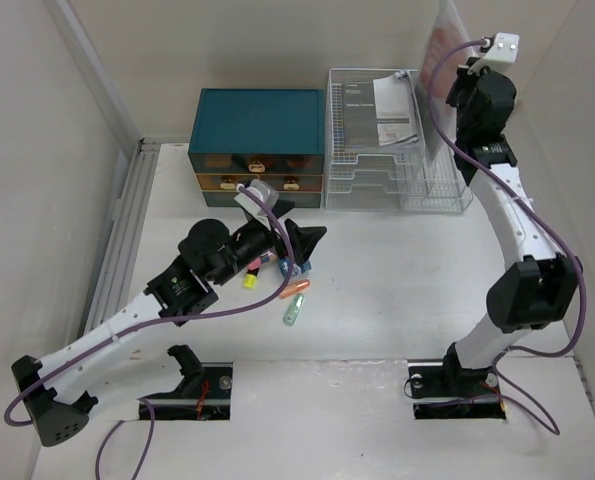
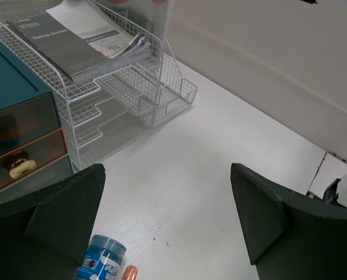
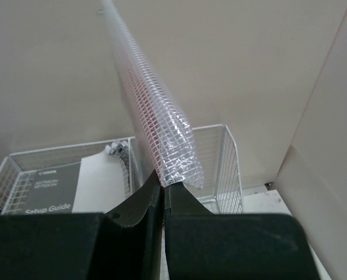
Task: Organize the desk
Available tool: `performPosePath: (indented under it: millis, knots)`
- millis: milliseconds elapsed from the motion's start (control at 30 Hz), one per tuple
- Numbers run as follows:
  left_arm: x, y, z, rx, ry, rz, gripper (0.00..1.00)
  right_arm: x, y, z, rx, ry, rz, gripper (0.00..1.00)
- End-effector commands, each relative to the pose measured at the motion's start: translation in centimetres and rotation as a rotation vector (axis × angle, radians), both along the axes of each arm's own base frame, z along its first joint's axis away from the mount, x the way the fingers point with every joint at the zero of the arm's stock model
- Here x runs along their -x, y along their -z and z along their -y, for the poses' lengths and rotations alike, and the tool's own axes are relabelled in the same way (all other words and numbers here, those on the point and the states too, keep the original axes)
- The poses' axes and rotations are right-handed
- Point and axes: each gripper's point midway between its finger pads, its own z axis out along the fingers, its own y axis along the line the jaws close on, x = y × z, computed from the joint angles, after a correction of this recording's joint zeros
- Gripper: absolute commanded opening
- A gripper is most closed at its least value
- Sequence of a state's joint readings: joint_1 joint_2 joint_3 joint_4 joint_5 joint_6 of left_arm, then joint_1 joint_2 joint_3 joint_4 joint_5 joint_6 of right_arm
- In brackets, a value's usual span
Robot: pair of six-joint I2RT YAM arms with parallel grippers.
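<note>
While the right gripper (image 3: 163,188) clamps the lower edge of a clear mesh pouch (image 3: 156,116) above the white wire rack (image 1: 377,185), the left gripper (image 2: 167,216) hangs with jaws spread wide, gripping nothing, over the desk (image 1: 407,290) beneath both arms, just beside scattered markers (image 1: 295,293).

Even, bright overhead light, soft shadows, sharp views, slight blur on close claw fingers (image 2: 56,219)
</note>
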State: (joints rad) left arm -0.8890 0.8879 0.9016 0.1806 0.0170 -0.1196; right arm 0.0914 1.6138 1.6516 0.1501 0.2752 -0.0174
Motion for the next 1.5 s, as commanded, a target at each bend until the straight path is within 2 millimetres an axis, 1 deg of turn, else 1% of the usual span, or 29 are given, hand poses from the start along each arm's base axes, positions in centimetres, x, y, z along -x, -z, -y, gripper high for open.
performPosePath:
  millis: [0, 200, 267, 300, 367, 400, 433, 600, 633, 667, 700, 767, 800, 833, 867, 900, 933, 1000, 1033, 1067, 1133, 1167, 1200, 1267, 1300, 1333, 1400, 1433, 1467]
  knots:
    - [0.1, -0.9, -0.2, 0.020, -0.005, 0.033, 0.87, 0.0, -3.8, -0.7, -0.007, 0.002, 0.110, 0.00]
    - [-0.2, -0.2, 0.1, 0.000, -0.006, 0.029, 0.87, -0.5, -1.9, -1.1, 0.009, -0.017, 0.097, 0.00]
    - [-0.4, -0.2, 0.0, 0.000, -0.015, 0.028, 0.87, -1.3, -0.5, -1.2, 0.011, -0.017, 0.077, 0.00]
    - [-0.4, -0.2, 0.0, 0.000, -0.015, 0.028, 0.87, -1.3, -0.8, -1.3, 0.012, -0.027, 0.089, 0.00]
    - [-0.4, -0.2, 0.0, 0.000, -0.015, 0.028, 0.87, -1.8, 0.0, -1.6, 0.026, -0.040, 0.090, 0.00]
    - [-0.4, -0.2, 0.0, 0.000, -0.015, 0.028, 0.87, -2.1, 0.4, -2.1, 0.036, -0.047, 0.085, 0.00]
    - [-0.4, -0.2, 0.0, 0.000, -0.015, 0.028, 0.87, -2.2, 0.4, -2.3, 0.038, -0.060, 0.095, 0.00]
    - [-0.5, -0.2, -0.1, 0.001, -0.024, 0.028, 0.87, -2.9, 3.1, -2.7, 0.058, -0.116, 0.098, 0.00]
    - [-0.5, -0.2, -0.1, 0.001, -0.024, 0.028, 0.87, -3.0, 3.4, -2.3, 0.063, -0.123, 0.100, 0.00]
    - [-0.5, -0.2, -0.1, 0.001, -0.024, 0.028, 0.87, -3.3, 4.3, -2.2, 0.070, -0.136, 0.086, 0.00]
    - [-0.6, -0.2, -0.2, 0.001, -0.033, 0.027, 0.87, -3.3, 4.3, -2.2, 0.052, -0.155, 0.089, 0.00]
    - [-0.8, 0.1, 0.0, -0.006, -0.033, 0.022, 0.87, -3.7, 5.5, -1.6, 0.054, -0.186, 0.082, 0.00]
    - [-0.8, 0.1, 0.0, -0.006, -0.033, 0.022, 0.87, -3.6, 5.8, -1.8, 0.047, -0.197, 0.093, 0.00]
    - [-0.8, 0.1, 0.0, -0.006, -0.033, 0.022, 0.87, -3.6, 5.5, -1.1, 0.048, -0.185, 0.105, 0.00]
    - [-0.8, 0.1, 0.0, -0.006, -0.033, 0.022, 0.87, -3.6, 6.0, -0.8, 0.053, -0.193, 0.095, 0.00]
    - [-0.9, 0.4, 0.1, -0.013, -0.033, 0.016, 0.87, -3.6, 6.0, -0.6, 0.056, -0.198, 0.094, 0.00]
    - [-0.9, 0.4, 0.1, -0.014, -0.033, 0.016, 0.87, -3.6, 6.0, -0.8, 0.059, -0.209, 0.094, 0.00]
    - [-0.9, 0.4, 0.1, -0.014, -0.033, 0.016, 0.87, -3.6, 6.5, -0.5, 0.063, -0.217, 0.085, 0.00]
    - [-0.9, 0.4, 0.1, -0.014, -0.033, 0.016, 0.87, -3.6, 7.0, 0.0, 0.062, -0.208, 0.075, 0.00]
    - [-0.9, 0.4, 0.1, -0.014, -0.033, 0.016, 0.87, -3.6, 7.5, 0.0, 0.061, -0.208, 0.065, 0.00]
    - [-1.0, 0.7, 0.3, -0.021, -0.033, 0.010, 0.87, -3.3, 7.7, -0.2, 0.063, -0.222, 0.060, 0.01]
    - [-1.3, 0.7, 0.1, -0.015, -0.041, 0.003, 0.87, -3.3, 8.4, -0.2, 0.061, -0.222, 0.046, 0.07]
    - [-1.3, 0.7, 0.1, -0.015, -0.042, 0.003, 0.87, -3.1, 8.2, 0.0, 0.064, -0.228, 0.043, 0.25]
    - [-1.3, 0.7, 0.1, -0.015, -0.042, 0.003, 0.87, -3.1, 9.5, -0.3, 0.063, -0.244, 0.014, 0.38]
    - [-1.3, 0.7, 0.1, -0.015, -0.042, 0.003, 0.87, -2.9, 9.3, -0.3, 0.063, -0.244, 0.013, 0.44]
    - [-1.5, 0.7, -0.1, -0.015, -0.051, 0.003, 0.87, -2.8, 9.3, -0.5, 0.065, -0.256, 0.013, 0.57]
    - [-1.5, 0.7, -0.1, -0.015, -0.051, 0.003, 0.87, -2.3, 8.7, -0.7, 0.067, -0.267, 0.008, 0.66]
    - [-1.5, 0.7, -0.1, -0.015, -0.051, 0.003, 0.87, -2.0, 8.3, -0.7, 0.068, -0.267, 0.017, 0.87]
    - [-1.7, 0.4, -0.2, -0.007, -0.061, 0.008, 0.87, -1.7, 8.4, -0.7, 0.067, -0.267, 0.008, 0.92]
